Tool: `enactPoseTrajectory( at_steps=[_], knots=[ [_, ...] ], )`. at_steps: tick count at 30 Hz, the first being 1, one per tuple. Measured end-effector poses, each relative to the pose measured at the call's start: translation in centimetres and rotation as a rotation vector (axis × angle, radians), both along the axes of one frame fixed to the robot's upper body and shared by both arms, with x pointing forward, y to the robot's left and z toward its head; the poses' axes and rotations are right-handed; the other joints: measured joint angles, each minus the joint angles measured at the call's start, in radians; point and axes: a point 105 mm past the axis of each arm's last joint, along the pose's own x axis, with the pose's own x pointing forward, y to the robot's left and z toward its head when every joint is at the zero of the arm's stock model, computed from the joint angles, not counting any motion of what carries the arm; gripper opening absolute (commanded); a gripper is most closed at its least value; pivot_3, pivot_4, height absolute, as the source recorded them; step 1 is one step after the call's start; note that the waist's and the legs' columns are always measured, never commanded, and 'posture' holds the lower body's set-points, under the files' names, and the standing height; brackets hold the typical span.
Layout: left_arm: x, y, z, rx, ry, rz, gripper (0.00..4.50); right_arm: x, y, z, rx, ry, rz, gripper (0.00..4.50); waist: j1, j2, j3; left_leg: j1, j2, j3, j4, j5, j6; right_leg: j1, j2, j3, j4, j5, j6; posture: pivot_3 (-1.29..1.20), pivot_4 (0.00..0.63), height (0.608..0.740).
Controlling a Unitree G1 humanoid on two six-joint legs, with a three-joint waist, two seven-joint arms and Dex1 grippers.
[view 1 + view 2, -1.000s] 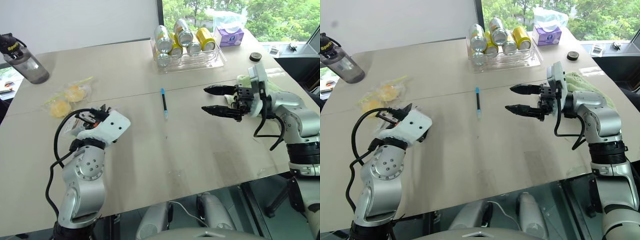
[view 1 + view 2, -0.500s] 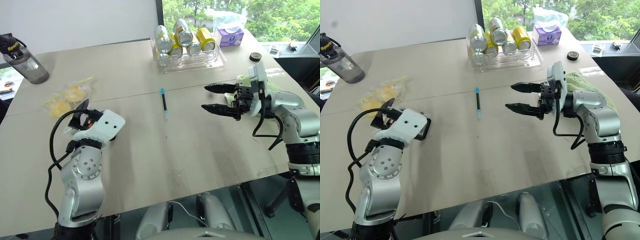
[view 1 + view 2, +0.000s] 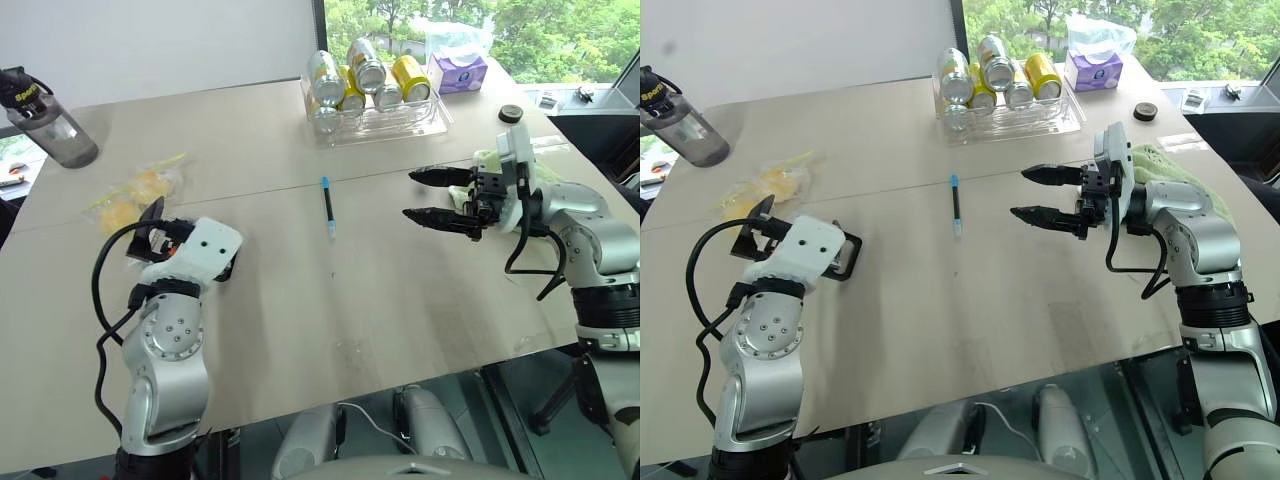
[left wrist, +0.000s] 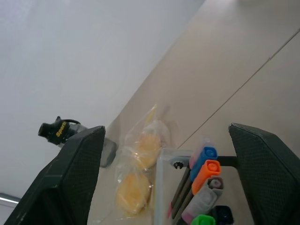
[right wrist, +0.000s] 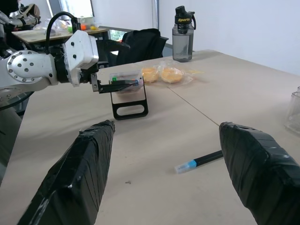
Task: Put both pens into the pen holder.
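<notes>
Left gripper (image 4: 164,183) has just sprung wide over the pen holder (image 5: 127,96), empty; blue-capped pen (image 3: 327,206) waits at two o'clock.

The left gripper (image 3: 758,222) hangs over the pen holder (image 5: 127,93), covering most of it from above. In its own wrist view the case (image 4: 180,187) is cut off at the edge, markers (image 4: 206,176) partly shown. The second pen cannot be made out among them.
</notes>
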Motion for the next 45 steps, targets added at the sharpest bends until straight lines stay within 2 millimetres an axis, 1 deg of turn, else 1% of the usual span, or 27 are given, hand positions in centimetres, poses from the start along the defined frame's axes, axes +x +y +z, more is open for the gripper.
enactPoseTrajectory(
  at_steps=[6,9,11,13,14,16,17,19,20,22,24,25,27,29,30,31,33,36,37,41,42,43,45],
  knots=[
    [0.1,-0.3,0.0,-0.011,-0.002,-0.023,4.41,0.1,0.0,0.0,-0.005,-0.008,-0.009,3.82,0.0,0.0,0.0,0.0,0.0,0.0,0.0,0.0,0.0,0.0,0.0,0.0,0.0,0.0,0.0,0.0,0.15,0.739],
    [0.3,-1.1,-0.6,-0.076,0.017,-0.083,4.41,0.4,0.1,-0.1,-0.015,-0.03,-0.033,3.82,0.0,0.0,0.0,0.0,0.0,0.0,0.0,0.0,0.0,0.0,0.0,0.0,0.0,0.0,0.0,0.0,0.15,0.739],
    [0.6,-2.3,-1.8,-0.199,0.067,-0.174,4.41,0.9,0.5,-0.7,-0.038,-0.039,-0.073,3.82,-0.001,0.0,-0.001,0.0,0.0,0.0,0.001,0.0,0.0,0.0,0.0,0.0,0.0,0.0,0.0,0.0,0.15,0.739],
    [0.6,-4.5,-3.5,-0.355,0.142,-0.303,4.41,1.4,1.5,-1.6,-0.063,-0.043,-0.114,3.82,-0.004,0.0,-0.001,0.0,0.0,0.0,0.001,0.0,0.0,0.0,0.0,0.0,0.001,0.0,0.0,0.0,0.15,0.739],
    [0.3,-5.7,-4.3,-0.439,0.182,-0.37,4.41,1.8,2.3,-2.5,-0.095,-0.042,-0.142,3.82,-0.007,0.0,-0.001,0.0,0.0,0.0,0.001,0.0,0.0,0.0,0.0,0.0,0.001,0.0,0.0,0.0,0.15,0.739],
    [0.0,-6.3,-4.8,-0.519,0.22,-0.431,4.41,2.4,3.2,-4.3,-0.146,-0.017,-0.19,3.82,-0.007,0.0,-0.001,0.0,0.0,0.0,0.001,0.0,0.0,0.0,0.0,0.0,0.002,0.0,0.0,0.0,0.15,0.739],
    [-0.1,-6.3,-4.8,-0.523,0.223,-0.432,4.41,2.5,3.2,-4.4,-0.149,-0.016,-0.194,3.82,-0.007,0.0,-0.001,0.0,0.0,0.0,0.001,0.0,0.0,0.0,0.0,0.0,0.002,0.0,0.0,0.0,0.15,0.739],
    [-0.7,-6.2,-4.9,-0.57,0.258,-0.472,4.41,3.3,3.9,-5.4,-0.171,0.024,-0.262,3.82,-0.011,0.0,-0.001,0.0,0.0,0.001,0.002,0.0,0.0,0.0,0.001,0.001,0.003,0.0,0.0,0.0,0.15,0.739],
    [-1.3,-5.9,-5.0,-0.599,0.319,-0.506,4.41,3.9,4.8,-6.1,-0.19,0.058,-0.306,3.82,-0.014,0.0,-0.001,0.001,0.001,0.001,0.002,0.0,0.0,-0.001,0.001,0.001,0.003,0.0,0.0,0.0,0.15,0.739],
    [-2.4,-5.3,-5.1,-0.611,0.436,-0.559,4.41,4.3,6.4,-6.9,-0.205,0.086,-0.338,3.82,-0.017,0.0,-0.001,0.001,0.001,0.001,0.001,0.0,-0.001,-0.001,0.002,0.001,0.004,0.0,0.0,0.0,0.15,0.739],
    [-4.3,-4.9,-5.0,-0.671,0.578,-0.623,4.41,4.9,8.4,-7.4,-0.227,0.106,-0.369,3.82,-0.023,0.0,-0.001,0.001,0.001,0.001,0.002,0.0,-0.001,-0.001,0.002,0.001,0.004,0.0,0.0,0.0,0.15,0.739],
    [-5.2,-5.2,-4.5,-0.7,0.631,-0.67,4.41,5.3,9.4,-7.8,-0.249,0.12,-0.396,3.82,-0.026,0.0,-0.001,0.002,0.001,0.001,0.002,0.0,-0.001,0.0,0.002,0.001,0.004,0.0,0.0,0.0,0.15,0.739],
    [-6.3,-5.3,-3.4,-0.715,0.676,-0.715,4.41,5.7,11.0,-8.4,-0.275,0.129,-0.426,3.82,-0.026,-0.001,-0.001,0.001,0.0,0.0,0.002,0.0,-0.001,0.0,0.001,0.0,0.004,0.0,0.0,0.0,0.15,0.739],
    [-6.6,-4.2,-2.4,-0.725,0.683,-0.692,4.41,6.2,12.8,-9.1,-0.285,0.135,-0.452,3.82,-0.03,-0.001,-0.002,0.002,0.0,-0.001,0.002,0.001,-0.001,0.0,0.002,0.0,0.004,0.0,0.0,0.0,0.15,0.739],
    [-6.5,-3.1,-1.2,-0.71,0.651,-0.662,4.41,6.4,13.6,-9.6,-0.289,0.14,-0.47,3.82,-0.031,-0.001,-0.002,0.002,0.0,-0.001,0.002,0.001,-0.002,0.0,0.002,0.0,0.004,0.0,0.0,0.0,0.15,0.739],
    [-6.5,-3.0,-1.0,-0.707,0.645,-0.655,4.41,6.4,13.8,-9.7,-0.29,0.141,-0.471,3.82,-0.031,-0.001,-0.001,0.002,0.0,-0.001,0.001,0.001,-0.002,0.0,0.002,0.0,0.004,0.0,0.0,0.0,0.15,0.739],
    [-6.9,-1.9,-0.2,-0.723,0.632,-0.618,4.41,6.9,15.3,-10.1,-0.292,0.171,-0.513,3.82,-0.037,-0.001,-0.001,0.002,0.0,-0.001,0.001,0.001,-0.002,0.0,0.002,0.0,0.003,0.0,0.0,0.0,0.15,0.739],
    [-7.5,-1.4,0.4,-0.728,0.632,-0.597,4.41,7.7,16.2,-10.0,-0.286,0.186,-0.587,3.82,-0.041,-0.001,-0.001,0.003,0.0,-0.001,-0.001,0.001,-0.002,0.0,0.003,0.001,0.003,0.0,0.0,0.0,0.15,0.739],
    [-7.6,-1.5,0.4,-0.729,0.633,-0.602,4.41,7.9,16.3,-10.0,-0.289,0.19,-0.61,3.82,-0.04,-0.001,-0.001,0.003,0.0,-0.001,-0.001,0.001,-0.002,0.0,0.003,0.001,0.003,0.0,-0.001,0.0,0.15,0.739],
    [-7.7,-1.6,0.3,-0.743,0.638,-0.594,4.41,8.1,16.0,-11.4,-0.324,0.229,-0.661,3.82,-0.036,-0.001,-0.001,0.003,-0.001,-0.001,-0.001,0.001,-0.003,0.0,0.002,0.001,0.003,0.0,-0.001,0.0,0.15,0.739],
    [-7.7,-1.6,0.4,-0.742,0.636,-0.589,4.5,8.1,16.0,-11.3,-0.327,0.229,-0.661,3.27,-0.037,-0.001,-0.002,0.004,-0.001,-0.001,-0.002,0.001,-0.003,0.0,0.002,0.001,0.003,0.0,-0.001,0.0,0.15,0.739],
    [-7.7,-1.6,0.4,-0.741,0.634,-0.588,4.5,8.0,16.0,-11.3,-0.33,0.227,-0.66,2.93,-0.038,-0.001,-0.002,0.004,0.0,-0.001,-0.002,0.001,-0.003,0.0,0.002,0.001,0.003,0.0,-0.001,0.0,0.15,0.739],
    [-7.7,-1.5,0.4,-0.741,0.63,-0.581,4.5,7.7,16.2,-11.4,-0.336,0.22,-0.654,2.08,-0.038,-0.001,-0.001,0.004,0.0,-0.001,-0.002,0.001,-0.003,0.0,0.003,0.001,0.003,0.0,-0.001,0.0,0.15,0.739]
  ],
)
